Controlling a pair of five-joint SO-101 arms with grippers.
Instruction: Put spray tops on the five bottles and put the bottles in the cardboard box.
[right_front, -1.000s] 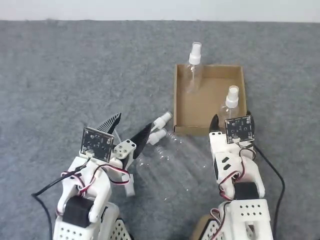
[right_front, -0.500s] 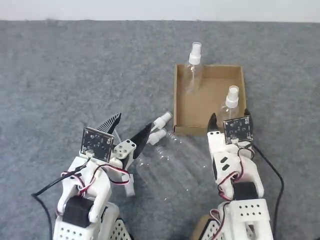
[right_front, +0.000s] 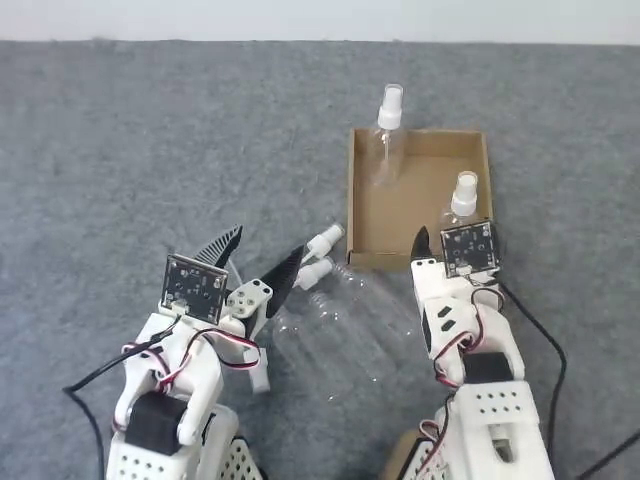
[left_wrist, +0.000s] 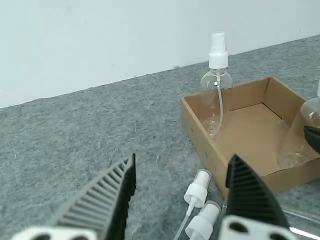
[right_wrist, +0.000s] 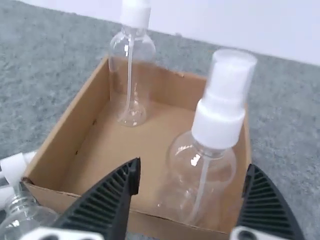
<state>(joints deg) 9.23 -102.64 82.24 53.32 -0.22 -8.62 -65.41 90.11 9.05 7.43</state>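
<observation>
The left gripper (right_front: 268, 240) (left_wrist: 183, 159) is hanging well above the table with its jaws spread wide and nothing between them. Just ahead of it, nearer the finger on the box side, two loose spray tops are resting on their sides, close together. Their long axes are running flat along the surface. Their white heads are pointing away from the gripper, toward the near left corner of the cardboard box (right_front: 420, 185) (left_wrist: 199, 134) (right_wrist: 59, 159). Their thin dip tubes are trailing back toward the arms, where the outlines are getting hard to trace.

The right gripper (right_front: 455, 236) (right_wrist: 192, 166) is hovering at the box's near wall, jaws wide apart and gripping nothing. Directly ahead of it, the near bottle (right_front: 464, 190) (left_wrist: 300, 135) (right_wrist: 220, 110) is standing upright inside the box. It is lining up between the two fingers, with a gap showing on each side. Its long axis is pointing straight up, with the spray top on.

Farther ahead and off to this gripper's left, the far bottle (right_front: 386, 135) (left_wrist: 217, 95) (right_wrist: 131, 65) is standing in the box's far left corner. It is also upright, spray top uppermost, with a dip tube running down its middle.

A grey felt-like mat (right_front: 150, 130) (left_wrist: 75, 130) (right_wrist: 30, 50) is covering the table under both grippers. A plain white wall (right_front: 300, 20) (left_wrist: 100, 40) (right_wrist: 250, 20) is rising along its far edge, beyond the box.
</observation>
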